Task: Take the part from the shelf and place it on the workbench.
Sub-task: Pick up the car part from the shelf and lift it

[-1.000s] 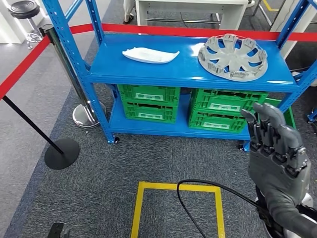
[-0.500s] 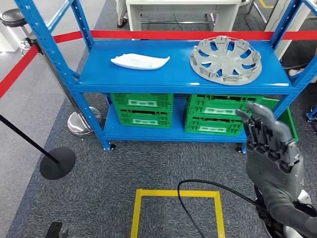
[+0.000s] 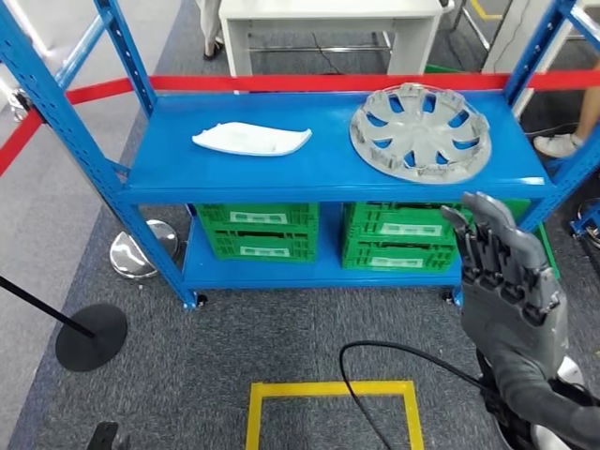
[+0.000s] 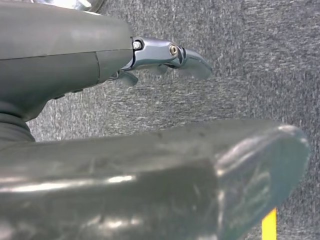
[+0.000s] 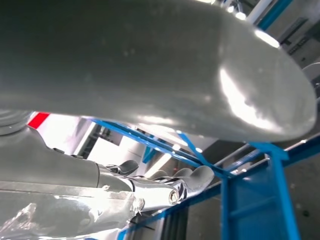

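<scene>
On the top board of the blue shelf [image 3: 325, 178] lie a white, flat, pointed part [image 3: 251, 140] at the left and a grey wheel cover [image 3: 420, 131] at the right. My right hand [image 3: 506, 281] is raised in front of the shelf's right end, below the wheel cover. Its fingers are apart and hold nothing, and it touches neither part. The right wrist view shows the same hand [image 5: 132, 100] empty before the blue frame [image 5: 279, 190]. My left hand [image 4: 113, 150] hangs over grey carpet, with its fingers straight and nothing in them.
Green crates [image 3: 256, 230] [image 3: 397, 234] fill the lower shelf. Red barrier tape [image 3: 319, 82] runs behind the shelf. Stanchion bases [image 3: 90, 336] [image 3: 138, 251] stand at the left. A yellow floor square [image 3: 333, 389] and a black cable [image 3: 397, 361] lie near me. A person's shoe [image 3: 555, 143] shows at the right.
The whole picture has shifted: the camera has moved and the shelf now looks nearer and lower in frame. My right hand keeps the same raised, empty pose.
</scene>
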`<state>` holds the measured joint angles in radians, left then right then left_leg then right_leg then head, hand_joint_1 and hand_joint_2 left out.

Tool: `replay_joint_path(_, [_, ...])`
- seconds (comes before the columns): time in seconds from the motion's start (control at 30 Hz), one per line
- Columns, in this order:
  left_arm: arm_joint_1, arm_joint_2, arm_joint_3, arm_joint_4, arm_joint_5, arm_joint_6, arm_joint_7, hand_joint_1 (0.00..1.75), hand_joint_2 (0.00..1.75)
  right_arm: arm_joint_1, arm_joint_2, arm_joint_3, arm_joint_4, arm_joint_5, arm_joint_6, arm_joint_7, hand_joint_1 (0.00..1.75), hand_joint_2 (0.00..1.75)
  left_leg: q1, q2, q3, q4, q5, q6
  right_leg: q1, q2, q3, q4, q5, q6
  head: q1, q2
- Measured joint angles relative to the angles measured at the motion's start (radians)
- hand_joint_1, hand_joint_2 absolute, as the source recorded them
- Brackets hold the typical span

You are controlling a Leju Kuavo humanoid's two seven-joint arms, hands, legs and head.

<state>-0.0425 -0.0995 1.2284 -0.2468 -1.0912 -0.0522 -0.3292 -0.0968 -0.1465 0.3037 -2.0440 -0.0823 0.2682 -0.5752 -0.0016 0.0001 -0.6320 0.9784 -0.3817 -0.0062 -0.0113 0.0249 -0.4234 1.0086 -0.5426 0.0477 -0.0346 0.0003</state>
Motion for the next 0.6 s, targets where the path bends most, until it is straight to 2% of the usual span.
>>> replay_joint_path(0.03, [0.001, 0.000, 0.000, 0.000, 0.000, 0.000, 0.000, 0.00, 0.00, -0.001, 0.000, 0.000, 0.000, 0.000, 0.000, -0.001, 0.00, 0.00, 0.001, 0.000, 0.015, -0.004, -0.005, 0.006, 0.000, -0.004, -0.017, 0.035, 0.004, 0.002, 0.004, 0.000])
replay_joint_path(0.07, [0.002, 0.000, 0.000, 0.000, 0.000, 0.000, -0.001, 0.00, 0.00, 0.000, 0.000, 0.000, 0.000, 0.000, 0.000, -0.001, 0.00, 0.00, 0.002, -0.001, 0.031, -0.007, -0.012, 0.010, 0.000, -0.008, -0.049, 0.092, 0.001, 0.003, 0.007, 0.000])
replay_joint_path(0.1, [0.002, 0.000, 0.000, 0.000, 0.000, 0.000, -0.002, 0.00, 0.00, 0.001, 0.000, -0.001, 0.001, 0.000, 0.000, -0.001, 0.00, 0.00, 0.002, -0.001, 0.046, -0.008, -0.025, 0.013, 0.001, -0.011, -0.093, 0.163, -0.014, 0.004, 0.010, 0.000])
replay_joint_path(0.17, [0.002, 0.001, 0.000, 0.000, 0.000, 0.000, -0.002, 0.00, 0.00, 0.007, 0.000, -0.001, 0.001, 0.000, 0.000, -0.001, 0.00, 0.00, 0.002, -0.001, 0.077, -0.009, -0.053, 0.015, 0.000, -0.012, -0.184, 0.264, -0.081, 0.008, 0.014, 0.000])
replay_joint_path(0.2, [0.003, 0.001, 0.000, 0.000, 0.000, 0.000, -0.002, 0.00, 0.00, 0.010, 0.000, -0.001, 0.002, 0.000, 0.000, -0.001, 0.00, 0.00, 0.003, -0.001, 0.095, -0.009, -0.068, 0.014, -0.001, -0.013, -0.217, 0.276, -0.111, 0.013, 0.015, 0.000])
replay_joint_path(0.23, [0.003, 0.001, 0.000, 0.000, 0.000, 0.000, -0.002, 0.00, 0.00, 0.013, 0.000, -0.001, 0.002, 0.000, 0.000, -0.001, 0.00, 0.00, 0.003, -0.002, 0.115, -0.009, -0.083, 0.013, -0.003, -0.014, -0.235, 0.256, -0.116, 0.017, 0.015, 0.000])
replay_joint_path(0.27, [0.004, 0.001, 0.000, 0.000, 0.000, 0.000, -0.002, 0.00, 0.00, 0.015, 0.000, -0.001, 0.002, 0.000, 0.000, -0.002, 0.00, 0.00, 0.004, -0.003, 0.136, -0.009, -0.099, 0.010, -0.006, -0.015, -0.241, 0.213, -0.093, 0.021, 0.016, 0.000])
replay_joint_path(0.3, [0.004, 0.001, 0.000, 0.000, -0.001, 0.000, -0.002, 0.00, 0.00, 0.018, 0.000, -0.002, 0.002, 0.000, 0.000, -0.002, 0.00, 0.00, 0.005, -0.004, 0.155, -0.009, -0.114, 0.006, -0.009, -0.018, -0.240, 0.154, -0.036, 0.026, 0.017, 0.000])
replay_joint_path(0.33, [0.005, 0.002, 0.000, 0.000, -0.001, 0.000, -0.002, 0.00, 0.00, 0.022, 0.000, -0.003, 0.003, 0.000, 0.000, -0.003, 0.00, 0.00, 0.005, -0.005, 0.174, -0.007, -0.132, 0.001, -0.012, -0.025, -0.235, 0.096, 0.036, 0.026, 0.018, 0.000])
replay_joint_path(0.37, [0.005, 0.003, 0.000, 0.000, -0.001, 0.001, -0.002, 0.00, 0.00, 0.026, 0.000, -0.004, 0.004, 0.000, 0.001, -0.004, 0.00, 0.00, 0.005, -0.006, 0.188, -0.007, -0.150, -0.005, -0.012, -0.031, -0.228, 0.056, 0.093, 0.020, 0.017, 0.000])
replay_joint_path(0.4, [0.005, 0.003, 0.000, 0.000, -0.002, 0.001, -0.002, 0.00, 0.00, 0.030, 0.000, -0.006, 0.005, 0.000, 0.001, -0.006, 0.00, 0.00, 0.006, -0.005, 0.201, -0.007, -0.164, -0.012, -0.009, -0.034, -0.224, 0.034, 0.131, 0.011, 0.015, 0.000])
replay_joint_path(0.43, [0.004, 0.003, 0.000, 0.000, -0.002, 0.002, -0.002, 0.00, 0.00, 0.030, 0.000, -0.007, 0.006, 0.000, 0.002, -0.008, 0.00, 0.00, 0.008, -0.005, 0.211, -0.006, -0.171, -0.019, -0.004, -0.035, -0.219, 0.028, 0.142, -0.001, 0.014, 0.000])
replay_joint_path(0.5, [-0.001, 0.000, 0.000, 0.000, -0.003, 0.002, -0.003, 0.00, 0.00, 0.029, 0.000, -0.010, 0.004, 0.000, 0.003, -0.010, 0.00, 0.00, 0.015, -0.003, 0.207, 0.021, -0.161, -0.032, 0.000, -0.026, -0.203, 0.028, 0.131, -0.020, 0.012, 0.000])
replay_joint_path(0.53, [-0.005, -0.002, 0.000, 0.000, -0.004, 0.002, -0.003, 0.00, 0.00, 0.029, 0.000, -0.012, 0.003, 0.000, 0.005, -0.011, 0.00, 0.00, 0.017, -0.003, 0.184, 0.063, -0.148, -0.036, 0.001, -0.025, -0.193, 0.026, 0.125, -0.028, 0.013, 0.000])
replay_joint_path(0.57, [-0.007, -0.004, 0.000, 0.000, -0.006, 0.002, -0.003, 0.00, 0.00, 0.029, 0.000, -0.014, 0.002, 0.000, 0.007, -0.012, 0.00, 0.00, 0.018, -0.002, 0.145, 0.123, -0.145, -0.039, 0.001, -0.024, -0.181, 0.023, 0.117, -0.034, 0.012, 0.000])
replay_joint_path(0.6, [-0.007, -0.007, -0.001, 0.000, -0.008, 0.002, -0.003, 0.00, 0.00, 0.030, 0.000, -0.015, 0.001, 0.002, 0.009, -0.013, 0.00, 0.00, 0.018, -0.002, 0.097, 0.190, -0.154, -0.041, 0.001, -0.024, -0.170, 0.021, 0.109, -0.038, 0.011, 0.000])
